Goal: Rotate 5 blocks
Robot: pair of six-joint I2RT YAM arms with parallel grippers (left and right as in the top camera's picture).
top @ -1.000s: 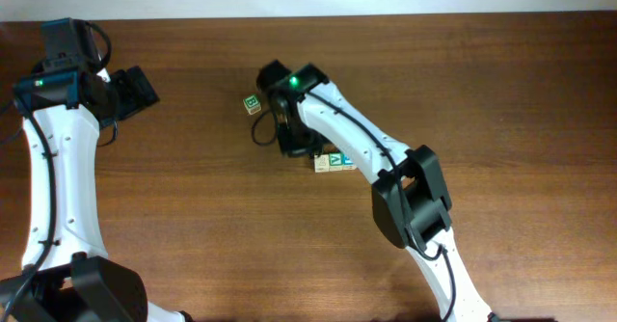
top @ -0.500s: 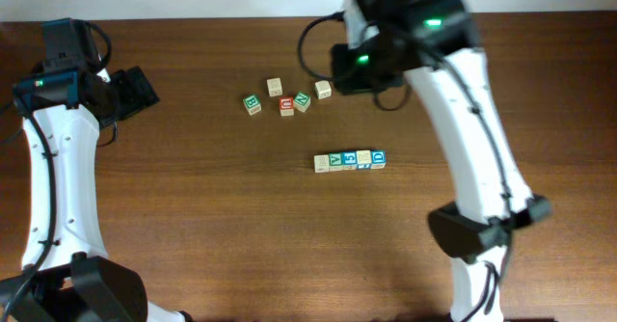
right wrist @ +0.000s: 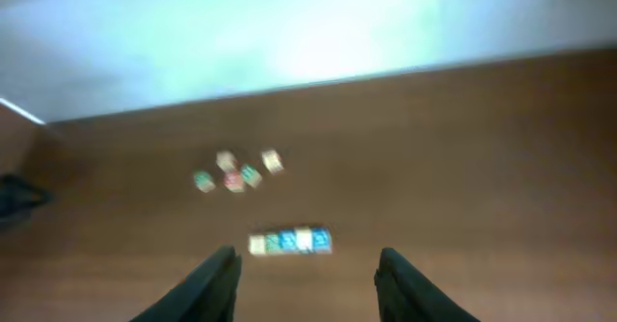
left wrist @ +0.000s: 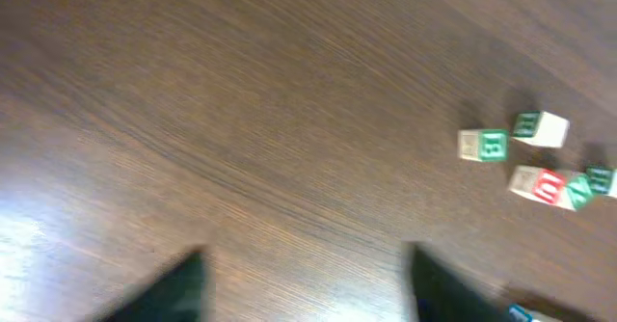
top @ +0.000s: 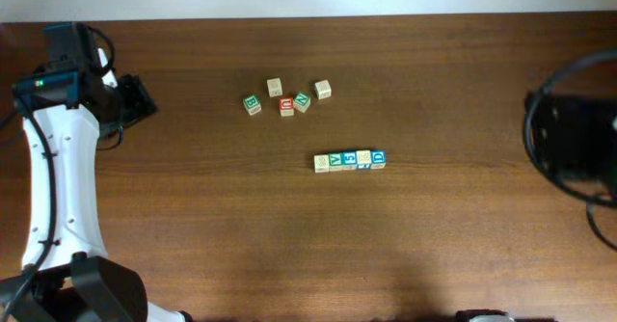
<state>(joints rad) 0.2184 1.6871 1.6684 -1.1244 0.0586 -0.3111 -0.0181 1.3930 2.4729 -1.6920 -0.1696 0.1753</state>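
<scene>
Five blocks lie in a tight row at mid-table, touching side by side: pale, green, blue, pale, blue. The right wrist view shows this row of blocks blurred, far ahead of my right gripper, which is open and empty. From overhead my right arm is a dark blur at the right edge. My left gripper hovers at the far left, well away from the row. In its own view the left gripper is open over bare wood, with loose cubes at the right and a blue corner of the row showing.
Several loose cubes sit behind the row: a green "B" cube, a pale cube, a red cube, a green-faced cube and another pale cube. The white wall lies beyond the table's far edge.
My right arm has swung from over the loose cubes up and out to the right edge, uncovering them, and its jaws have spread. The left arm has barely shifted.
</scene>
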